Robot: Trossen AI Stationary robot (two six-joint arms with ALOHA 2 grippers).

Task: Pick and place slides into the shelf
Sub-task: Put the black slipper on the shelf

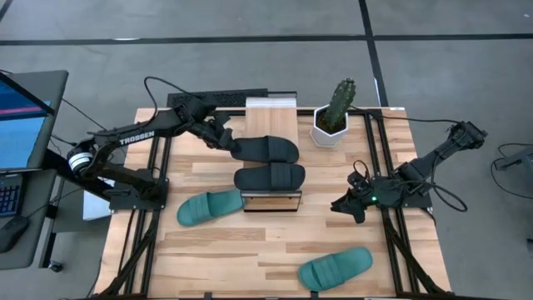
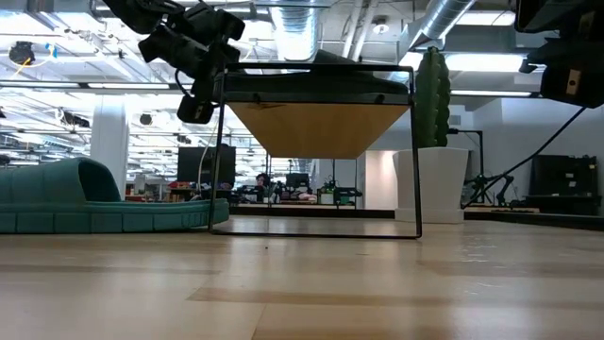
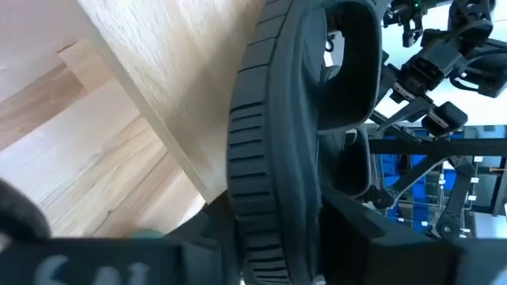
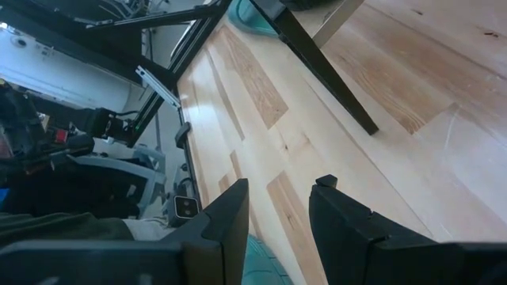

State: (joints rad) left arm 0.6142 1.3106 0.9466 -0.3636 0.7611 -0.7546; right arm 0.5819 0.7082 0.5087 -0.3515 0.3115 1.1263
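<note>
- Shelf (image 1: 271,112) runs down the centre of the high view; two black slides lie across its plank top, one (image 1: 266,149) above the other (image 1: 270,177).
- Left gripper (image 1: 226,143) sits at the left end of the upper black slide, at centre-left of the high view. Left wrist view is filled by that slide's ribbed sole (image 3: 273,150); cannot tell whether the fingers pinch it or stand off.
- One teal slide (image 1: 209,207) lies on the table just left of the shelf's lower end; another (image 1: 335,268) at lower right.
- Right gripper (image 1: 347,206) hovers at centre-right, well apart from all slides; fingers (image 4: 226,222) spread, nothing between.
- Potted cactus (image 1: 336,112) stands right of the shelf.
</note>
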